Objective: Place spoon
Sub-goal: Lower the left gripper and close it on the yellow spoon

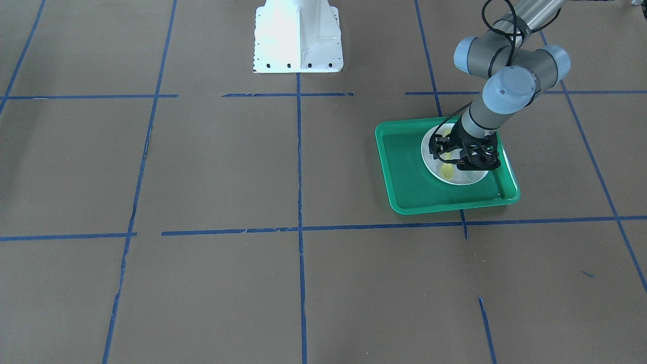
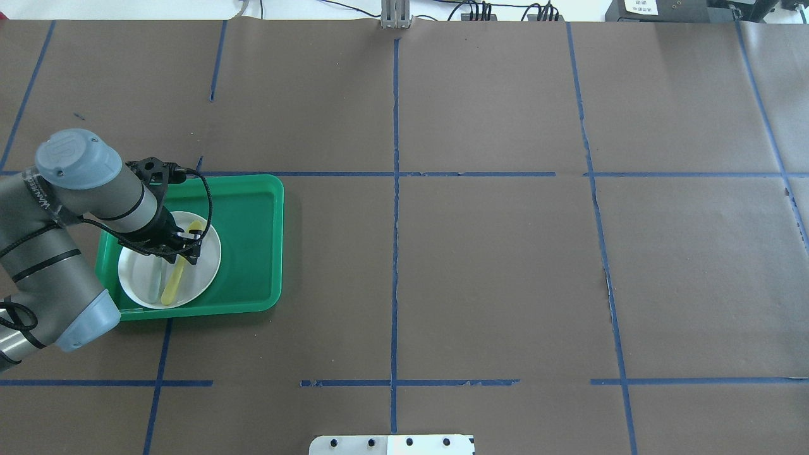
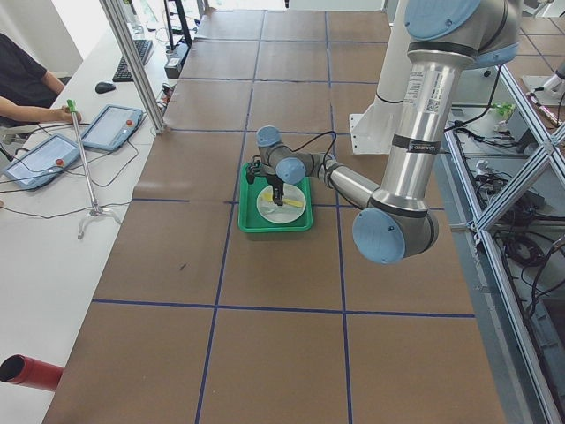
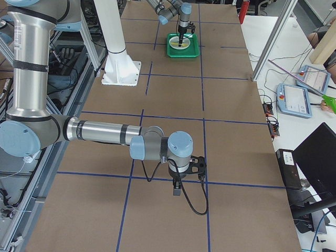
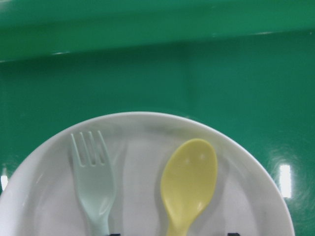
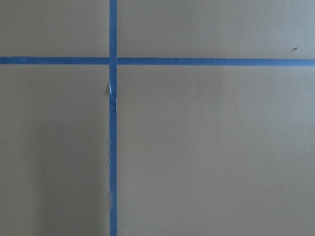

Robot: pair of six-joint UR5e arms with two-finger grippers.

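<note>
The pale yellow spoon [image 2: 172, 285] lies flat on a white plate [image 2: 207, 265] in a green tray [image 2: 253, 240]. A pale grey-green fork [image 2: 153, 282] lies beside it. In the left wrist view the spoon's bowl [image 5: 189, 182] and the fork [image 5: 96, 187] rest side by side on the plate [image 5: 251, 196]. My left gripper [image 2: 184, 248] is low over the plate and open, its fingertips apart on either side of the spoon's handle. My right gripper [image 4: 177, 190] shows only in the exterior right view, over bare table; I cannot tell whether it is open or shut.
The tray [image 1: 404, 172] sits on brown paper crossed by blue tape lines. The robot's white base plate [image 1: 298, 38] stands at the table's robot side. The right wrist view shows only paper and tape.
</note>
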